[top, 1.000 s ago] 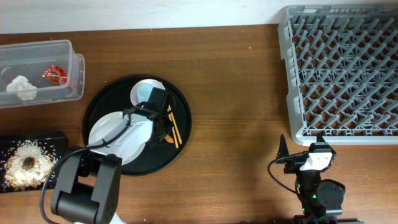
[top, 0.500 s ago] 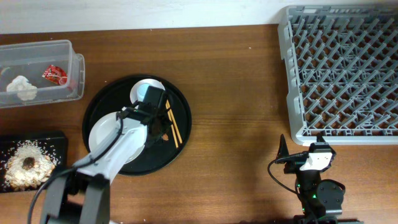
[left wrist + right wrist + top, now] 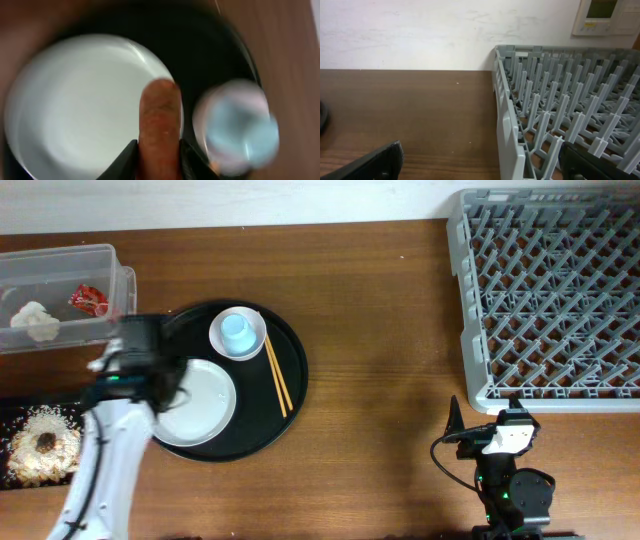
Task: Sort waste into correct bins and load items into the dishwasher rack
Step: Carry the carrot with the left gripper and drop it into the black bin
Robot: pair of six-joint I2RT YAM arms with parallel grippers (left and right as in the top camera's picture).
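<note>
Since the left gripper (image 3: 159, 162) is clamped on the orange carrot piece (image 3: 160, 117), which stands up between its fingers above the white plate (image 3: 75, 110), we read the step in hand as carrying food waste to a bin.

Overhead, the left arm sits over the left edge of the tray (image 3: 292, 390), near both the clear tub (image 3: 112, 252) and the black box (image 3: 88, 404). The tub holds the wrapper (image 3: 88, 300) and the tissue (image 3: 34, 320). The box holds rice flakes (image 3: 25, 450) and the brown lump (image 3: 47, 442).

Judgement: the carrot belongs in the black box. To do this well, we would keep the grip firm, bring the carrot well inside the box walls, lower it close to the flakes, and only then part the fingers, so it cannot bounce onto the table. The wrist view is blurred, so we cannot tell how deep the grip sits.

The cup (image 3: 238, 332) and chopsticks (image 3: 276, 375) lie on the tray, not yet in the rack (image 3: 465, 300) at far right. The right gripper (image 3: 480, 162) rests near the rack, fingers apart, holding nothing.
</note>
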